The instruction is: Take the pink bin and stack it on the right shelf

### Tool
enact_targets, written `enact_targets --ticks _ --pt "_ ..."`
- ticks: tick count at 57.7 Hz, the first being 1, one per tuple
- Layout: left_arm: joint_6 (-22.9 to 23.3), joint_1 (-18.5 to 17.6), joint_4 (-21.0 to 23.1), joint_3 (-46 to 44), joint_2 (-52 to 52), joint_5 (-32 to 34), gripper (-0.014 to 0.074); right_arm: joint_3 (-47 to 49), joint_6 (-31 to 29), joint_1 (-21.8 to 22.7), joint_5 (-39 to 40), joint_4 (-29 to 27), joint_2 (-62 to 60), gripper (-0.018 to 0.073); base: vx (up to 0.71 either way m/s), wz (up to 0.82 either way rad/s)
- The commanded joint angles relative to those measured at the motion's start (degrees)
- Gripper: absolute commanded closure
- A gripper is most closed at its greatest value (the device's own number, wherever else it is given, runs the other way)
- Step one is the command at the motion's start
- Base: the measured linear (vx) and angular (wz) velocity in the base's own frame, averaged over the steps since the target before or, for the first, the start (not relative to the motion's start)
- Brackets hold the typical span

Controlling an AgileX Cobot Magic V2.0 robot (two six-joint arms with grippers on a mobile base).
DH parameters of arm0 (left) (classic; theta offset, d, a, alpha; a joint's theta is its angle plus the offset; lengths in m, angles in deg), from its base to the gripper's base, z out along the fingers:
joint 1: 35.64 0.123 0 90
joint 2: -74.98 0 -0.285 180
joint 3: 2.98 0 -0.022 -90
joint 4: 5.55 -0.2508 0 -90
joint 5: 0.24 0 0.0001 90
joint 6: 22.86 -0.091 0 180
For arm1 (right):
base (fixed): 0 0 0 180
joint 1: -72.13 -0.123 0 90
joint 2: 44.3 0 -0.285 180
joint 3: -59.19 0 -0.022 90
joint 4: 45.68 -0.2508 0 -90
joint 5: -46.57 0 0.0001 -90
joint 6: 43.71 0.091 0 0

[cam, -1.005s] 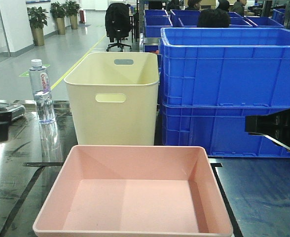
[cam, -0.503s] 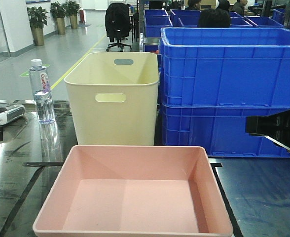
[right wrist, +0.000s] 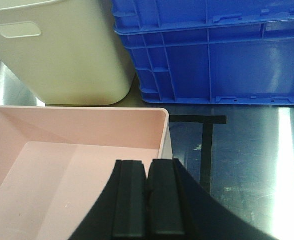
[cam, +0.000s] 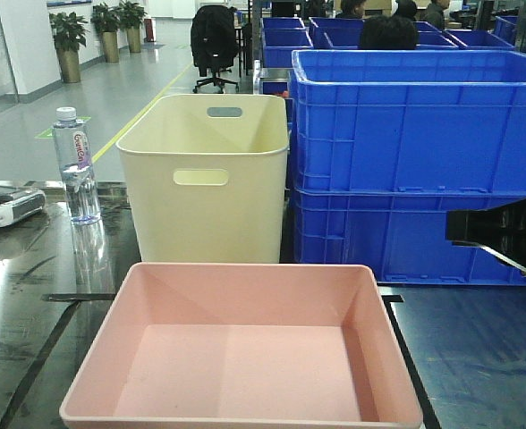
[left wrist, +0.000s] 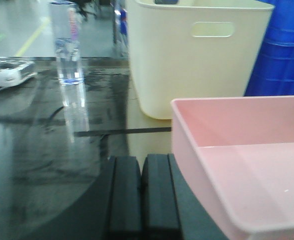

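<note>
The left gripper [left wrist: 143, 192] is clenched on nothing, its fingers pressed together just left of the pink bin [left wrist: 247, 160], over the dark glossy table. Ahead and to its left stand a water bottle [left wrist: 67, 42] and a white device [left wrist: 7, 72]; the cream bin [left wrist: 197, 55] rises ahead. The right gripper [right wrist: 148, 197], likewise clenched empty, hangs over the pink bin's right rim, blue crates [right wrist: 212, 50] ahead of it.

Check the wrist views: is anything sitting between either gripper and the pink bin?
Nothing visible. The left gripper, shut, sits beside the pink bin's left wall; the right gripper, shut, hangs over its right side.
</note>
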Motion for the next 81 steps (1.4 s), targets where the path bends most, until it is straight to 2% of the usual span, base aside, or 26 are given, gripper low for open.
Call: enact_targets --ticks 1,9,14,22,32,73,81 --pt "0.4 2.1 0.3 6.4 5.7 6.2 0.0604 1.6 -0.2 0.3 4.4 0.1 -1.1 0.0508 0.0 0.0" --pt "0.4 5.9 -0.2 17.8 16.7 5.3 0.0604 1.6 -0.2 0.3 4.4 0.1 -1.1 0.0508 0.0 0.0" --pt "0.5 7.1 -1.6 23.0 23.3 5.6 0.0604 1.6 -0.2 0.3 4.4 0.1 -1.1 0.0508 0.0 0.0" --pt "0.6 7.6 -1.4 29.9 32.3 6.4 0.0604 1.6 -0.2 0.3 4.4 0.1 -1.1 0.0508 0.0 0.0" --pt "0.6 7.6 -1.4 29.5 30.3 2.7 0.0604 1.5 -0.2 0.3 3.6 0.1 -1.1 0.0508 0.0 0.0" --pt "0.6 7.6 -1.4 29.5 30.3 2.7 0.0604 1.5 -0.3 0.3 3.5 0.1 -1.1 0.0508 0.0 0.0" --pt "0.6 7.6 -1.4 29.5 30.3 2.7 0.0604 1.3 -0.6 0.3 1.9 4.0 -2.8 0.0508 0.0 0.0"
